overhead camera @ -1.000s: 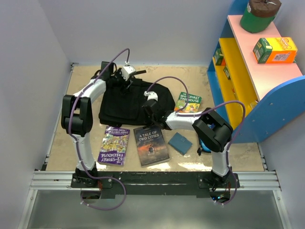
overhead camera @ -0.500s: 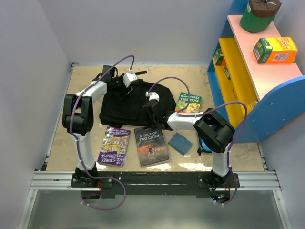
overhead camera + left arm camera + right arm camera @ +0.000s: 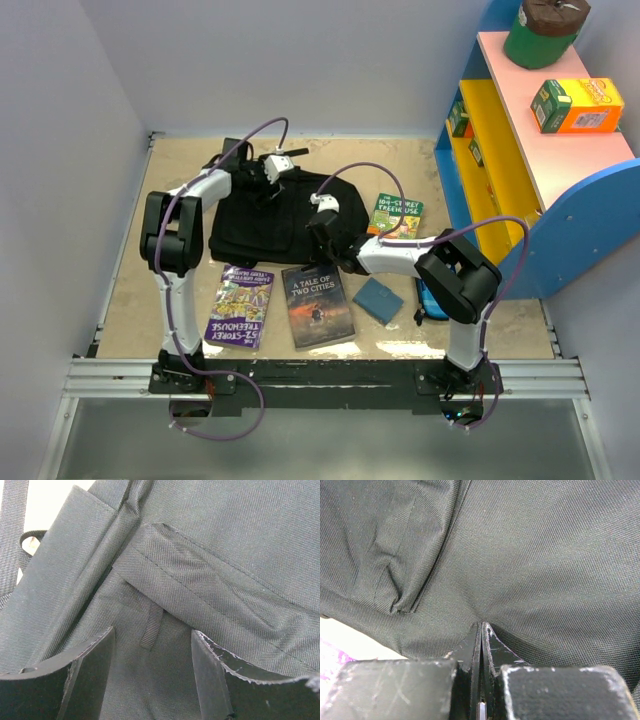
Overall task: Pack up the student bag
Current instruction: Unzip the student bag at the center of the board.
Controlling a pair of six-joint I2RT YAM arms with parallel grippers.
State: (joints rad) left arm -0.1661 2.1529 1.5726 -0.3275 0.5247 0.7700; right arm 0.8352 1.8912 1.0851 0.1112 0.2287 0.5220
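Fabric of the student bag (image 3: 255, 225) fills both wrist views. From above, the black backpack lies flat on the table (image 3: 400, 165), just past centre toward 12 o'clock. Its near edge runs beside two books: a purple Treehouse book (image 3: 240, 305) at its 7 o'clock and A Tale of Two Cities (image 3: 317, 305) at its 5 o'clock. A green Treehouse book (image 3: 396, 215) lies at the bag's 3 o'clock, and a small blue case (image 3: 378, 300) lies just right of the dark book.

The left gripper (image 3: 152, 636) hangs over the bag's 11 o'clock corner with its jaws spread and nothing between them. A folded seam flap and a short webbing tab (image 3: 151, 625) lie directly under the gap, and a strap (image 3: 12, 525) trails off at 10 o'clock.

The right gripper (image 3: 481, 626) sits at the bag's 4 o'clock side. Its jaws are pressed together, and the cloth puckers into their tips, so it pinches a fold of the bag. Most of the bag spreads away from it toward 10 o'clock.
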